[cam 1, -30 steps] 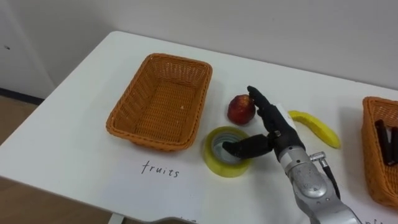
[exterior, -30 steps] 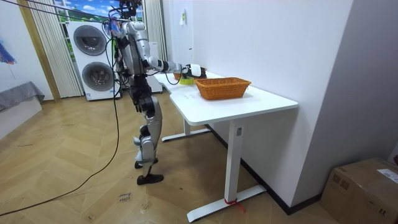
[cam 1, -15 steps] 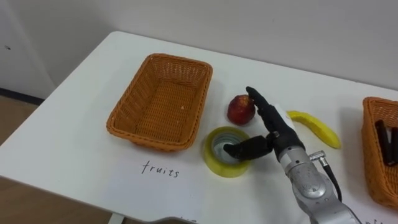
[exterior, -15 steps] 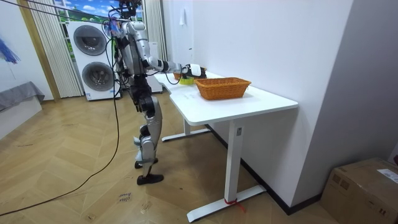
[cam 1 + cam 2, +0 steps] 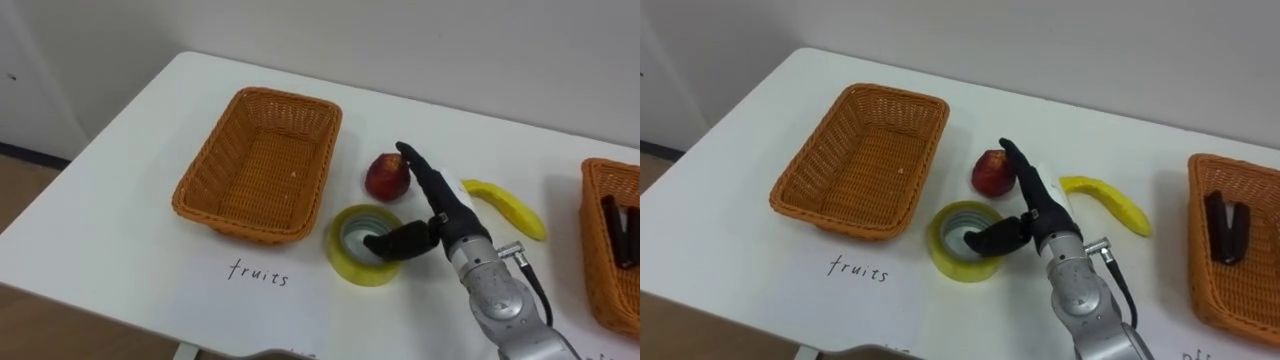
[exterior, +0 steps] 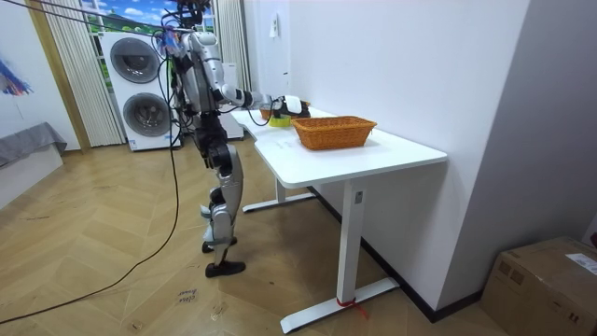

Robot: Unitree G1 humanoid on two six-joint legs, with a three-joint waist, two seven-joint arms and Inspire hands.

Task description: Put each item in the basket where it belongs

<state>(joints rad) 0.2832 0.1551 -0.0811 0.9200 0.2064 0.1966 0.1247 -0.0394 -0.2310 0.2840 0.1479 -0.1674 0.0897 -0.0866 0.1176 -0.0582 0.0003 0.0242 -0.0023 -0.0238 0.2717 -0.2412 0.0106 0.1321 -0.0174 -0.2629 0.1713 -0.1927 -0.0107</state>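
The robot stands at the long side of a white tabletop (image 5: 120, 230). Its right hand (image 5: 450, 225) is over a yellow tape roll (image 5: 352, 268) in the middle. The thumb dips into the hole of the roll. The fingers (image 5: 425, 180) are straight and open, and they point past the roll toward a red apple (image 5: 385, 177) just beyond it. Nothing is gripped yet.

A banana (image 5: 510, 207) lies to the right of the hand. The basket on the left (image 5: 262, 160) has nothing in it. The basket on the right (image 5: 1220, 290) has a dark thing (image 5: 1223, 228) in it.

I think the step now is picking up the tape roll. Next, the fingers need to close on the ring against the thumb. Then the hand must lift it and carry it right to the far basket, without bumping the apple or banana.
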